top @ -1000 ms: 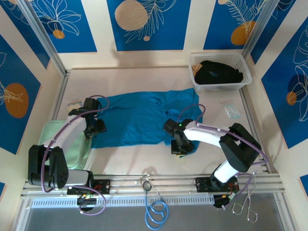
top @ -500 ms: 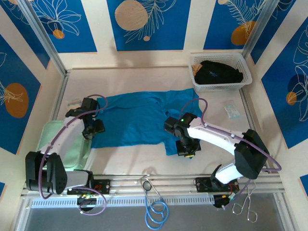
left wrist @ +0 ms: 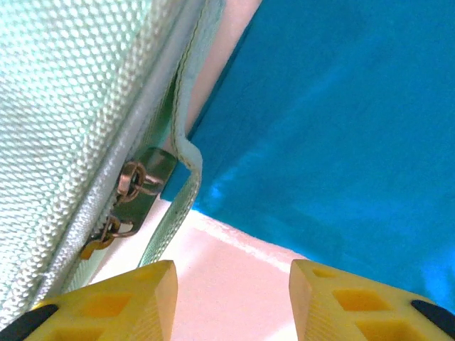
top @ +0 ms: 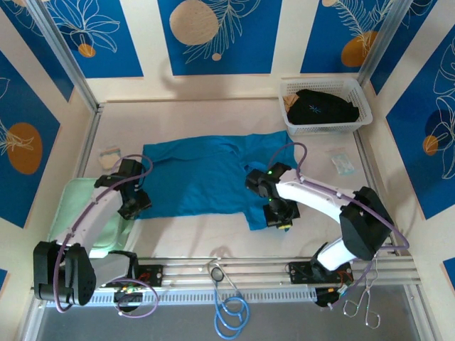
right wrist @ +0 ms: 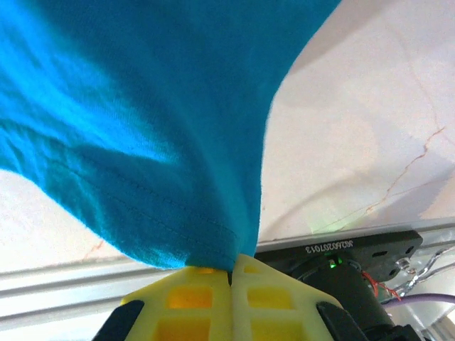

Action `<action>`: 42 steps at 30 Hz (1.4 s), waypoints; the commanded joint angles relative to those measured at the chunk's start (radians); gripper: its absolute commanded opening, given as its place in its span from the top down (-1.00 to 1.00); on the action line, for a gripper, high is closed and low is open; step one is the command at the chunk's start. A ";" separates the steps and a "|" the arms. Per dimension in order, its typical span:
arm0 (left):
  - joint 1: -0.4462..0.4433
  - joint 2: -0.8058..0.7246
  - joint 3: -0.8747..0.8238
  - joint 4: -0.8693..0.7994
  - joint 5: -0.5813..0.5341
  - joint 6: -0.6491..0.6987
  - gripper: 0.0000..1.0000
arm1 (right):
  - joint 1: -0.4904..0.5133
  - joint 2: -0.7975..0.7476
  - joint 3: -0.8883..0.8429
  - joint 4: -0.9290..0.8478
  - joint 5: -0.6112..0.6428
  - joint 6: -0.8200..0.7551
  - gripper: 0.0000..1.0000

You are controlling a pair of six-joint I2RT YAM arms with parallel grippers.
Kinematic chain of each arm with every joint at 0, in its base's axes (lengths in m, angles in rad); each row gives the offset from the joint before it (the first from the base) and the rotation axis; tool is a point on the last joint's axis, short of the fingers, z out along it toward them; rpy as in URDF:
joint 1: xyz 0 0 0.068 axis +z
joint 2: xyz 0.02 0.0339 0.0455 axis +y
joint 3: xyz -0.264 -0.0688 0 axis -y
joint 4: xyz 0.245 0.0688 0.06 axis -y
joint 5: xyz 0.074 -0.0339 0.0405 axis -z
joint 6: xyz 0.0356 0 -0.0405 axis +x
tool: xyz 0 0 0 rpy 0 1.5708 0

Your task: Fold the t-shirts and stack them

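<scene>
While the black t-shirt [top: 323, 106] sits upper right, the teal t-shirt [top: 202, 177] lies unfolded, right gripper [right wrist: 231, 273] pinching its hem, left gripper [left wrist: 233, 284] spread.

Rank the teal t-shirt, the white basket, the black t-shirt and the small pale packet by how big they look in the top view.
Largest to smallest:
1. teal t-shirt, spread flat
2. white basket
3. black t-shirt, bunched inside the basket
4. pale packet

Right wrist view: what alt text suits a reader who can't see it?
The right gripper is pinched shut on the hem of the teal t-shirt, which stretches away over the pale table. A black arm base sits by a metal rail at lower right.
</scene>
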 commanded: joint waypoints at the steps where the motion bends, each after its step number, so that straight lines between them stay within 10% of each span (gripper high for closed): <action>1: -0.006 -0.005 -0.020 -0.041 0.022 -0.080 0.10 | -0.075 -0.047 0.005 0.002 0.069 -0.026 1.00; 11: -0.006 0.011 -0.058 -0.063 0.009 -0.115 0.09 | -0.276 -0.110 0.054 0.087 0.028 -0.108 1.00; 42: -0.011 0.207 -0.137 0.168 -0.008 -0.258 0.28 | -0.389 -0.097 0.162 0.068 0.112 -0.346 1.00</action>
